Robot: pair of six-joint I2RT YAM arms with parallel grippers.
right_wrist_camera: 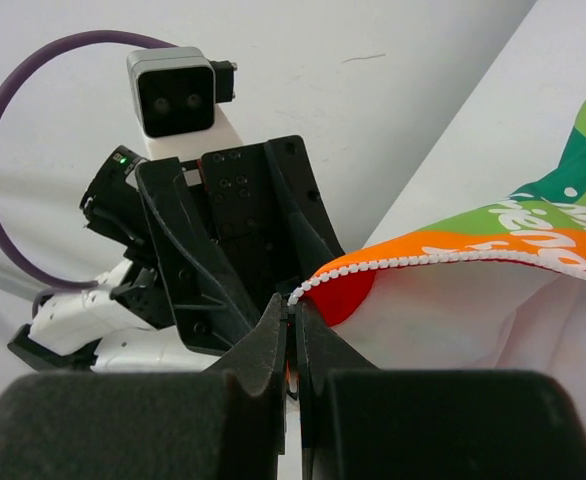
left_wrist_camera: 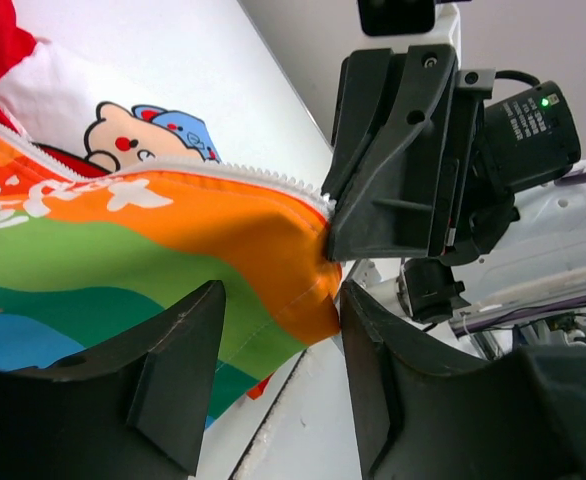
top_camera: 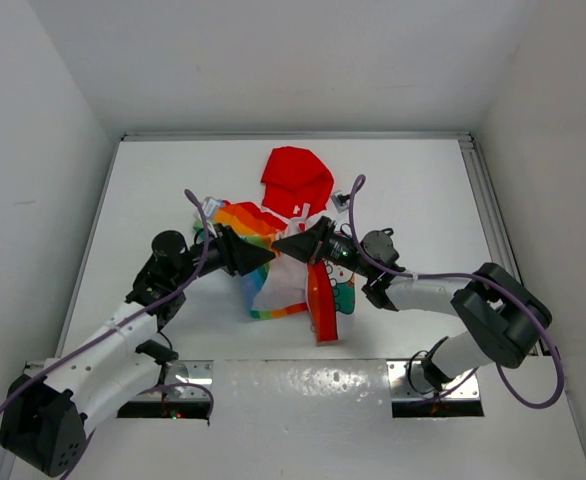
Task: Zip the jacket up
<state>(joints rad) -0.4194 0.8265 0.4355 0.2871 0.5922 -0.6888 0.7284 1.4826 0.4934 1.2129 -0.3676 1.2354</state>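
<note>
The jacket (top_camera: 291, 285) lies mid-table, with its red hood (top_camera: 298, 180) at the far side, a rainbow panel (top_camera: 245, 220) and a white printed front. My right gripper (top_camera: 285, 248) is shut on the end of the jacket's zipper edge (right_wrist_camera: 373, 270) and holds it lifted; its jaws (right_wrist_camera: 295, 315) are pressed together. My left gripper (top_camera: 263, 256) faces it, tip to tip. In the left wrist view the left gripper (left_wrist_camera: 283, 335) is open, and the orange corner of the panel (left_wrist_camera: 293, 280) hangs between its fingers (left_wrist_camera: 178, 380). The right gripper (left_wrist_camera: 398, 170) shows just behind that corner.
A red strip of the jacket (top_camera: 322, 300) trails toward the near table edge. A small grey object (top_camera: 340, 201) lies beside the hood. White walls (top_camera: 43, 150) enclose the table on three sides, and metal mounting plates (top_camera: 438, 385) sit at the near edge.
</note>
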